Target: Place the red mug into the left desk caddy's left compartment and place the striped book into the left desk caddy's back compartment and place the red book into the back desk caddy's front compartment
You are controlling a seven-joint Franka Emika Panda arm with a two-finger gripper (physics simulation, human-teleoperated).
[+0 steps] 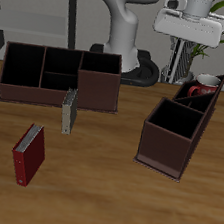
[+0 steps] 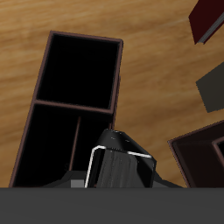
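Note:
The red mug point(image 1: 200, 91) lies tilted inside the left desk caddy point(image 1: 166, 144), in its end compartment farthest from the table's front edge. My gripper point(image 1: 184, 43) hangs well above that end, open and holding nothing. In the wrist view the mug point(image 2: 122, 162) can't be made out; a dark shape with a pale edge sits at my gripper point(image 2: 112, 185). The striped book point(image 1: 69, 110) stands upright in front of the back desk caddy point(image 1: 97, 90). The red book point(image 1: 29, 154) stands nearer the table's front edge.
The robot's base point(image 1: 125, 35) stands behind the back desk caddy. A green plant point(image 1: 211, 32) sits beyond the table's back edge, behind the left desk caddy.

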